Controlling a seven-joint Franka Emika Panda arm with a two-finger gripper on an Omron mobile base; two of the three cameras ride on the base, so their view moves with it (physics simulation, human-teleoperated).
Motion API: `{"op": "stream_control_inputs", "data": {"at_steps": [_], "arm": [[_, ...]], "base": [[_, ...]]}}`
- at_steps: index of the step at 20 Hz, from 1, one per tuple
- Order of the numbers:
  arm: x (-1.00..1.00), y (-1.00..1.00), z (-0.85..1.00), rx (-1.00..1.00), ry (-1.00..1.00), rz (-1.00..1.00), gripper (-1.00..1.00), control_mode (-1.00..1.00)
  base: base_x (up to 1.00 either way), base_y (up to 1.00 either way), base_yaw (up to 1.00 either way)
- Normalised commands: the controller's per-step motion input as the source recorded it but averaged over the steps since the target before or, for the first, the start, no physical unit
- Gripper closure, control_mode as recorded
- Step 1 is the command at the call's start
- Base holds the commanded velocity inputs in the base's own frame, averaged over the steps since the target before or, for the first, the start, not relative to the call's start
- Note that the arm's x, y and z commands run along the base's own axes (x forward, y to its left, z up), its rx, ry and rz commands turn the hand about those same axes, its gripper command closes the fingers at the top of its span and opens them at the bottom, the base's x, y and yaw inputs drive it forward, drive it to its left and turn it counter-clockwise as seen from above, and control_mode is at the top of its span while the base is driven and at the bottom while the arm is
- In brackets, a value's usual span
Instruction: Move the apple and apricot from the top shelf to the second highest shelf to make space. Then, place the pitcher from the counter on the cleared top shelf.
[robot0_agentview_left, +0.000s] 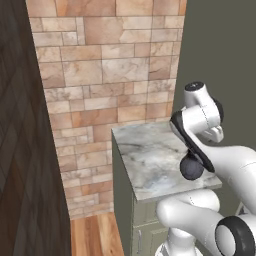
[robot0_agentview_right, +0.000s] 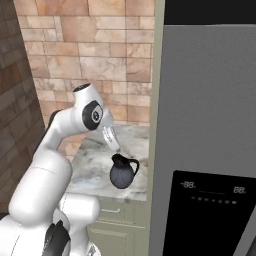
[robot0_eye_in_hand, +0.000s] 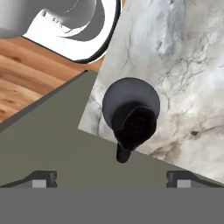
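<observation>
The dark blue-grey pitcher (robot0_agentview_left: 191, 169) (robot0_agentview_right: 122, 172) stands upright near the front edge of the marbled counter (robot0_agentview_left: 150, 155) (robot0_agentview_right: 90, 165). In the hand view I look straight down into the pitcher (robot0_eye_in_hand: 131, 109), its handle toward the counter's edge. My gripper (robot0_eye_in_hand: 111, 180) (robot0_agentview_right: 114, 145) hangs above it, open, with nothing between its fingers, whose tips stand wide apart on either side. The apple, the apricot, the top shelf and the second highest shelf are out of view.
A tall grey fridge (robot0_agentview_right: 210, 100) with its door shut and a dark dispenser panel (robot0_agentview_right: 210, 210) stands right of the counter. A brick wall (robot0_agentview_left: 100, 75) backs the counter. A dark wall (robot0_agentview_left: 25, 150) runs on the left, with wooden floor (robot0_agentview_left: 95, 235) below.
</observation>
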Motion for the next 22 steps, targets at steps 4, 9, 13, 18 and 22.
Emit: {"op": "stream_control_inputs", "data": {"at_steps": [4,9,13,18,22], "arm": [[0.19,0.00,-0.45,0.03,0.00,0.00,-1.00,-1.00],[0.04,-0.11,-0.17,0.03,0.00,0.00,-1.00,-1.00],[0.00,-0.19,-0.01,0.02,0.00,0.00,-1.00,-1.00],[0.01,-0.17,-0.01,0.02,0.00,0.00,-1.00,-1.00],[0.04,-0.11,-0.08,0.00,0.00,0.00,-1.00,-1.00]], "base": [[0.00,0.00,0.00],[0.00,0.00,0.00],[0.00,0.00,0.00],[0.00,0.00,0.00],[0.00,0.00,0.00]]}}
